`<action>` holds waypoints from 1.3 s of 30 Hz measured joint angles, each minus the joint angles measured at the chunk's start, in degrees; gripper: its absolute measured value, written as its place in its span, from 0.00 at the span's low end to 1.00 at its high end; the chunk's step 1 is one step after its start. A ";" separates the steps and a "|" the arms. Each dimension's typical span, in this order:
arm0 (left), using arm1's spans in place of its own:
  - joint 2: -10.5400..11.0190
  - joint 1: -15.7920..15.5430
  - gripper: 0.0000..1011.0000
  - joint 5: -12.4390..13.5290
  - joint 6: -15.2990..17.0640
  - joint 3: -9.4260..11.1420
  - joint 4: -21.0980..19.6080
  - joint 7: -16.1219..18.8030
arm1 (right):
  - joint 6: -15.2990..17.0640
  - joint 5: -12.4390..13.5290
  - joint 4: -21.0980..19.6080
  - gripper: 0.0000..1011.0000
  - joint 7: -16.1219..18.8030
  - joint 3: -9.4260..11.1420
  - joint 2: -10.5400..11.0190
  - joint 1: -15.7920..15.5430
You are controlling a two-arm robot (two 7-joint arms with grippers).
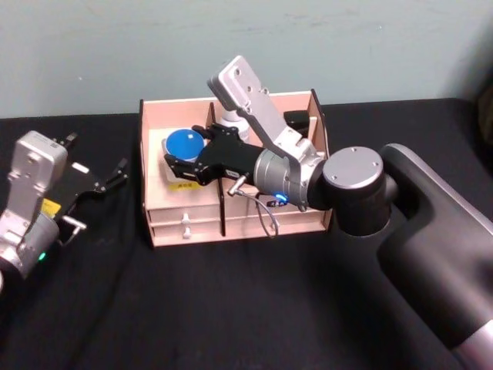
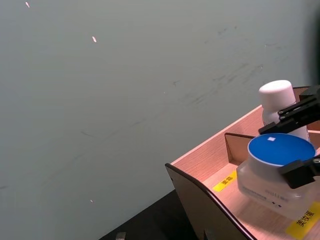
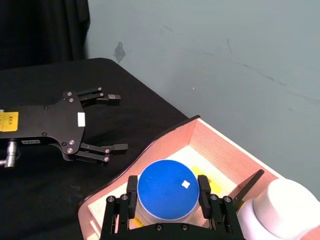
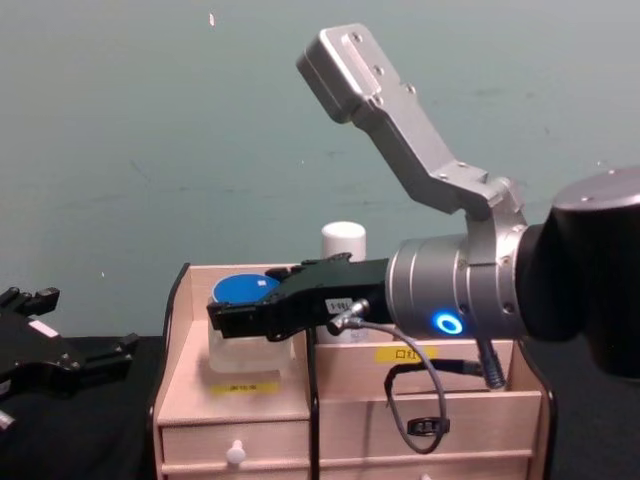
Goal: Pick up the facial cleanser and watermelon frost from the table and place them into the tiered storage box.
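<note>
The right gripper reaches across the front of the box, jaws set on either side of the jar and clamped on it. The jar hangs low in the box's left compartment, blue lid up, above a yellow label. Just behind and to its right stands the cleanser, upright, its white cap topping the divider. The arm's silver body hangs over the middle of the box, a loose cable dangling past the drawers. The left gripper hovers out over the black tabletop, left of the box, jaws apart around nothing.
</note>
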 joint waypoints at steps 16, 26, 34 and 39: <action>0.00 0.00 1.00 0.00 0.00 0.00 0.00 0.00 | -0.41 -0.56 4.24 0.72 0.13 0.32 -1.65 1.65; 0.00 0.00 1.00 0.00 0.00 0.00 0.00 0.00 | -0.27 -0.57 4.40 0.72 0.14 0.38 -1.70 1.68; 0.00 0.00 1.00 0.00 0.00 0.00 0.00 0.00 | -0.26 -0.55 4.27 0.91 0.16 0.36 -1.67 1.68; 0.00 0.00 1.00 0.00 0.00 0.00 0.00 0.00 | -0.74 -0.51 3.62 0.99 -0.17 0.82 -1.60 1.20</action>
